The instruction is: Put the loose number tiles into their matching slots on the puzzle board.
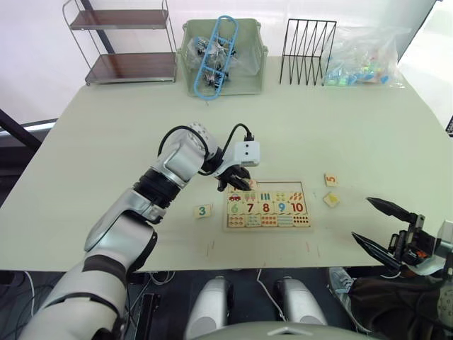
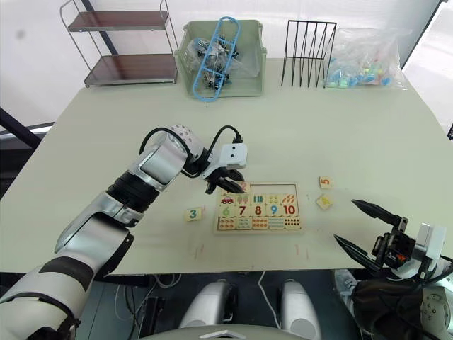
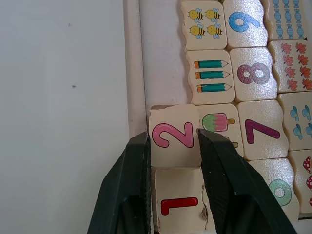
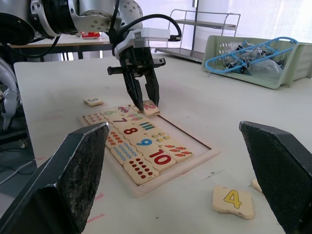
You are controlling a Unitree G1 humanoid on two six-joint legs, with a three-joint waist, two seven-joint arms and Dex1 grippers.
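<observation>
**Left gripper holds the pink 2 tile at the board's top row**

The left gripper (image 3: 173, 146) reaches over the far left corner of the flat pale-wood puzzle board (image 1: 268, 227), which lies on the pale tabletop (image 1: 127, 134). Its two black fingers (image 3: 129, 180) are clamped on either side of a small square pale-wood tile printed with a pink 2 (image 3: 174, 136). In the left wrist view this tile sits in the board's top row, slightly tilted, its far edge lifted a little and overlapping the popsicle picture tile beside it. Just next to it in the same row, between the fingers and closer to the wrist, lies the pale-wood tile with a red 1 (image 3: 179, 205). The rest of the top-row slots (image 3: 161, 58) beyond the 2 are bare wood.

The other loose tiles lie on the tabletop. The tile with a green 3 (image 1: 203, 210) rests just off the board's left edge. The tile with an orange 5 (image 1: 330, 180) and the tile with a yellow 4 (image 4: 233, 200) lie near each other off the board's right edge, the 4 turned at an angle.

The right gripper (image 1: 379, 225) hovers over the tabletop's near right edge, well apart from the board, its two black fingers spread wide and grasping nothing; the 4 tile lies nearest to it.
</observation>
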